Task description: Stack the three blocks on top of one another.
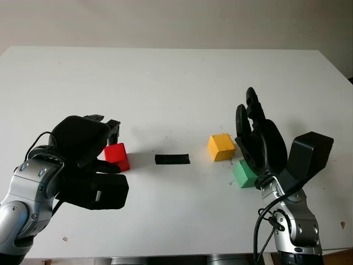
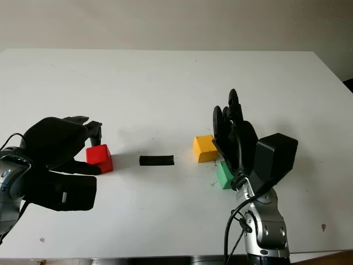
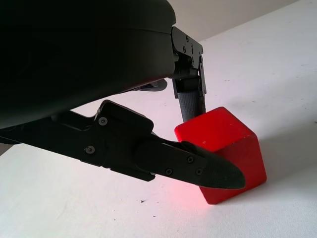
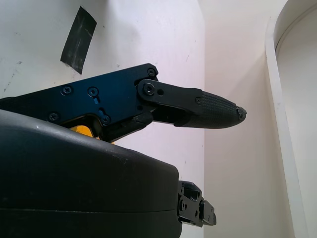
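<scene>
A red block [image 1: 116,154] sits on the white table [image 1: 165,83] at the left. My left hand [image 1: 111,148] is shut on it, one finger [image 3: 190,101] at its far side and the thumb [image 3: 198,166] across its near face. The yellow block [image 1: 221,147] stands right of centre. The green block [image 1: 242,174] lies just in front of it, partly behind my right hand [image 1: 255,130]. That hand is open and raised, palm toward the two blocks, holding nothing.
A strip of black tape [image 1: 172,159] lies flat between the red and yellow blocks. The table's far edge meets a pale wall, and its right edge runs well to the right of the right arm.
</scene>
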